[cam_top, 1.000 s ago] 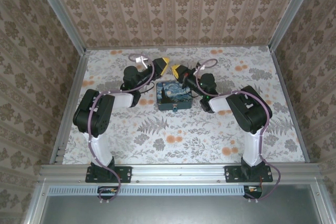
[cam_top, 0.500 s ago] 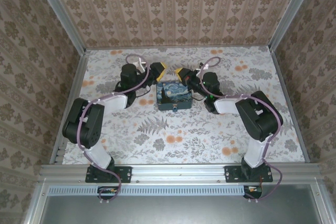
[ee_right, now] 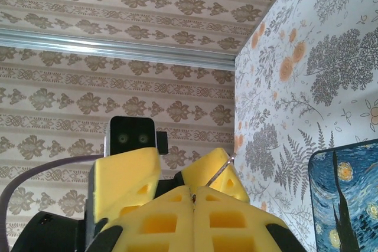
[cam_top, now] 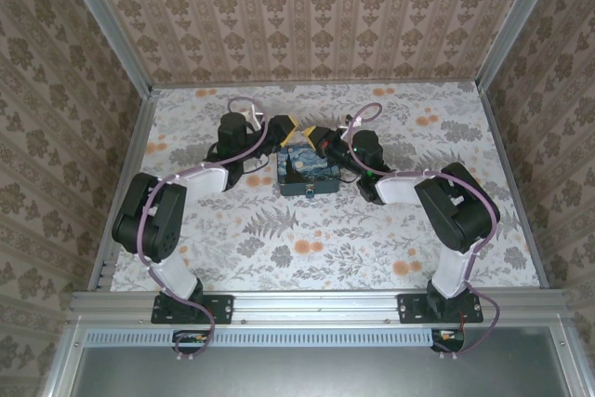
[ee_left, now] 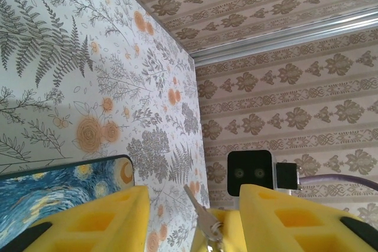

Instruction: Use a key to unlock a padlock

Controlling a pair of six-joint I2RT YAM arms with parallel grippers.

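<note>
Passing, it seems: right claw (ee_right: 194, 192) pinches thin bright metal key (ee_right: 221, 168), low centre, inside the released left claw (ee_left: 192, 196); that one should clench next.

The key (ee_left: 196, 205) is seen as thin, bright, bare metal. On the left pincer (ee_left: 189, 222), fingers (ee_left: 283, 216) of matt yellow plastic are shown. The table (ee_left: 71, 57) is covered in a matt floral print, and the box (ee_left: 53, 184) is smoothly painted.
</note>
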